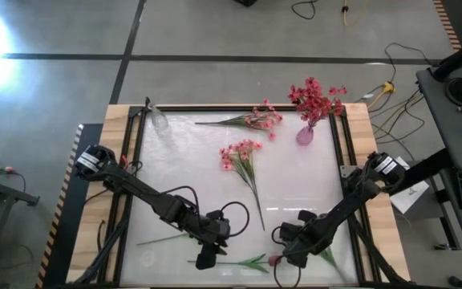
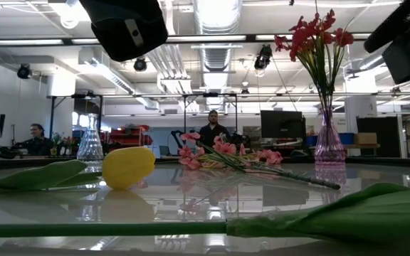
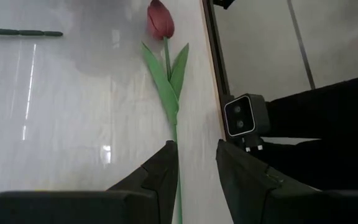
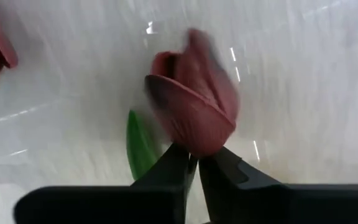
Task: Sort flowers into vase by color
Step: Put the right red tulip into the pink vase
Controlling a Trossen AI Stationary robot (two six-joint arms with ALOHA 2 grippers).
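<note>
Dark arms angle low over the white surface (image 1: 295, 177) from above, the left tool (image 1: 205, 258) beside a green stem. Its wrist view shows parted fingers (image 3: 160, 171) straddling the maroon tulip's (image 3: 160, 18) stem. Opposite, the right tool (image 4: 194, 163) is clenched beneath a maroon bud (image 4: 191, 118).

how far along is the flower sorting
Done: red blossom sprays stand in the purple glass vase. In hand: the right gripper is shut on a dark maroon tulip bud. Left: two pink blossom sprays, a yellow tulip bud; the clear glass vase holds nothing.
</note>
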